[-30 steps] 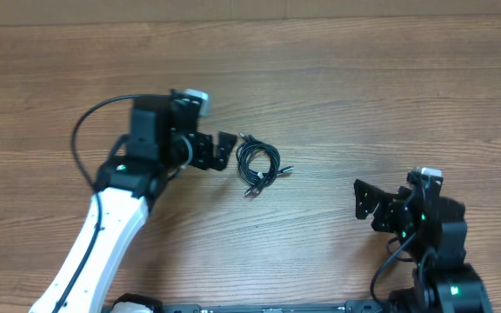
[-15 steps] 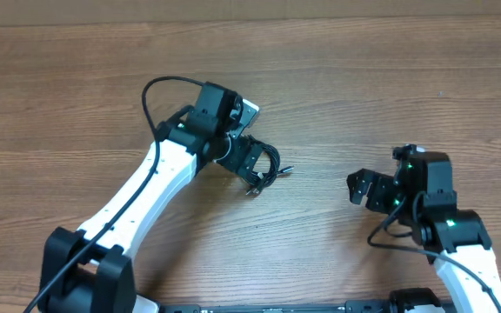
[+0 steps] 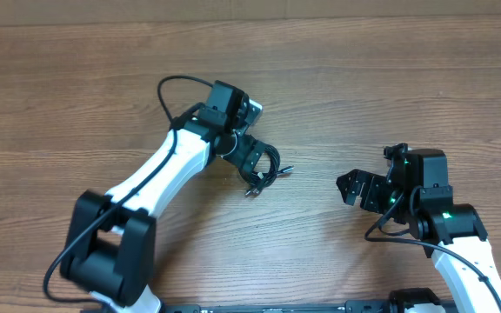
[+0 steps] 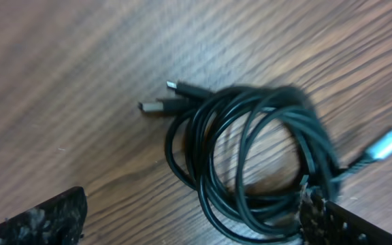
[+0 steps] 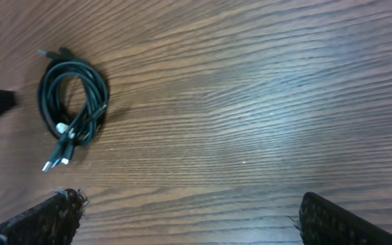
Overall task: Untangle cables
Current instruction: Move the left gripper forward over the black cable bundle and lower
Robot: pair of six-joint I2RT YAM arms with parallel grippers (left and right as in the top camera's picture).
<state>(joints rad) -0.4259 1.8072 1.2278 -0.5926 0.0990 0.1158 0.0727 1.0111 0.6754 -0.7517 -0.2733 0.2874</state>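
Observation:
The cables [image 3: 266,167] are thin black cords coiled in a small bundle with silvery plug tips, lying on the wooden table at centre. My left gripper [image 3: 252,159] is open and hangs right over the bundle's left part. In the left wrist view the cables [image 4: 250,156] lie between the spread fingers [image 4: 194,219], with the right finger at the coil's edge. My right gripper [image 3: 350,189] is open and empty, well to the right of the bundle. The right wrist view shows the cables [image 5: 70,102] far off at the upper left, beyond its fingers [image 5: 190,219].
The wooden table [image 3: 364,96] stretches all around the bundle. The left arm's thicker black wire [image 3: 170,87] loops up behind its wrist.
My left arm has swung right and settled over the bundle, fingers now straddling it. My right arm has moved only slightly left toward the centre.

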